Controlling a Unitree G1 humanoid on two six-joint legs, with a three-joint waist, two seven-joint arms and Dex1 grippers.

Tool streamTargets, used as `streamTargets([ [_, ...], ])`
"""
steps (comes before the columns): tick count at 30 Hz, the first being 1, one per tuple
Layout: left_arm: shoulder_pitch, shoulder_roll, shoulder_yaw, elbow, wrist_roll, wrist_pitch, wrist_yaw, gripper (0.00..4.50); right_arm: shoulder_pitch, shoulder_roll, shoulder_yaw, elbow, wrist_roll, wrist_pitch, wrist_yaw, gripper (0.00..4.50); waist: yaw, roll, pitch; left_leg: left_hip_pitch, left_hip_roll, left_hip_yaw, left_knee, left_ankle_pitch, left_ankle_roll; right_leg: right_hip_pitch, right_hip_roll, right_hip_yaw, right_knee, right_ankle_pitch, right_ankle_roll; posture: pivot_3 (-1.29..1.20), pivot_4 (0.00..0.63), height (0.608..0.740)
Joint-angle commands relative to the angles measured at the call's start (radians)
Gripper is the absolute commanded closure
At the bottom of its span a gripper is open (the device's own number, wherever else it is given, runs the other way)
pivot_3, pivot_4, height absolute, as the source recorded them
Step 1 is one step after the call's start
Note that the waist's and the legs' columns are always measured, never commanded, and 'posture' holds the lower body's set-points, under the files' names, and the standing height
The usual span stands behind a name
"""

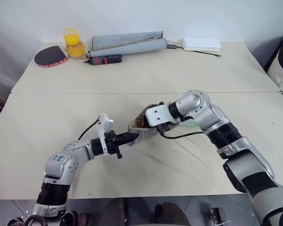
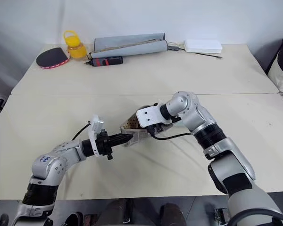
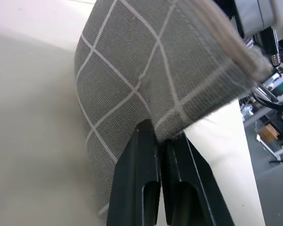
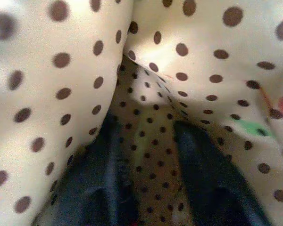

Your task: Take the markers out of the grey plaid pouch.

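Nothing readable here tbh. There's a small blue mark on the left arm's grey elbow joint (image 1: 59, 158), but it's too tiny to make out. No labels, brands or numbers on anything else.

Wide bare tabletop (image 1: 146, 75) around both arms. The far edge is crowded: paddle (image 1: 50, 56), yellow jar (image 1: 74, 44), grey rolled case (image 1: 128, 43), white box (image 1: 201, 44).

Grey plaid pouch (image 1: 140, 128): white grid lines, cream lining with brown dots, raised off the table's front half, mouth tilted upward. Markers not discernible.
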Motion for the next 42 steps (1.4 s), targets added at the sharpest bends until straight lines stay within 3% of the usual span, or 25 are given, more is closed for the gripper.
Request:
streamTargets([
  [1, 0.011, -0.006, 0.004, -0.019, -0.003, -0.011, -0.003, 4.5, 0.008, 0.012, 0.031, 0.023, -0.02, -0.021, -0.002, 2.2, -0.001, 0.0, 0.0, 0.0, 0.0, 0.0, 0.0, 0.0, 0.0, 0.0, 0.0, 0.0, 0.0, 0.0, 0.0, 0.0, 0.15, 0.74],
  [11, 0.016, -0.013, -0.002, -0.021, 0.019, -0.029, 0.009, 4.5, 0.045, 0.021, 0.078, 0.079, -0.054, -0.041, 0.018, 2.2, -0.004, -0.002, -0.001, 0.001, 0.0, 0.0, 0.0, 0.0, 0.0, 0.001, 0.0, 0.0, 0.0, 0.0, 0.0, 0.0, 0.15, 0.74],
  [23, 0.019, -0.015, 0.001, -0.043, 0.021, -0.031, 0.02, 4.5, 0.073, -0.021, 0.036, -0.13, 0.057, 0.189, 0.203, 2.2, 0.002, -0.004, -0.003, 0.001, 0.0, 0.0, -0.001, -0.001, 0.0, 0.001, -0.001, 0.0, 0.0, 0.0, 0.0, 0.0, 0.15, 0.74],
  [28, 0.026, -0.01, 0.001, -0.049, 0.022, -0.032, 0.017, 4.5, 0.094, -0.031, 0.064, -0.117, 0.013, 0.16, 0.173, 2.2, 0.003, -0.004, -0.003, 0.001, 0.0, 0.0, -0.002, -0.001, 0.0, 0.001, -0.001, 0.0, -0.001, 0.0, 0.0, 0.0, 0.15, 0.74],
  [33, 0.042, -0.003, -0.002, -0.077, 0.016, -0.033, 0.009, 4.5, 0.049, -0.006, 0.017, -0.075, 0.028, 0.131, 0.108, 2.2, -0.001, -0.004, -0.002, 0.001, 0.0, 0.0, -0.002, -0.001, -0.001, 0.001, -0.001, 0.0, -0.001, 0.0, 0.0, 0.0, 0.15, 0.74],
  [42, 0.06, 0.015, -0.036, -0.181, -0.005, -0.018, -0.015, 4.5, 0.026, -0.071, -0.038, -0.211, 0.142, 0.285, 0.224, 2.2, 0.002, -0.004, -0.002, 0.0, 0.0, 0.0, -0.002, -0.001, 0.0, 0.0, -0.001, 0.0, -0.002, 0.0, 0.0, 0.0, 0.15, 0.74],
])
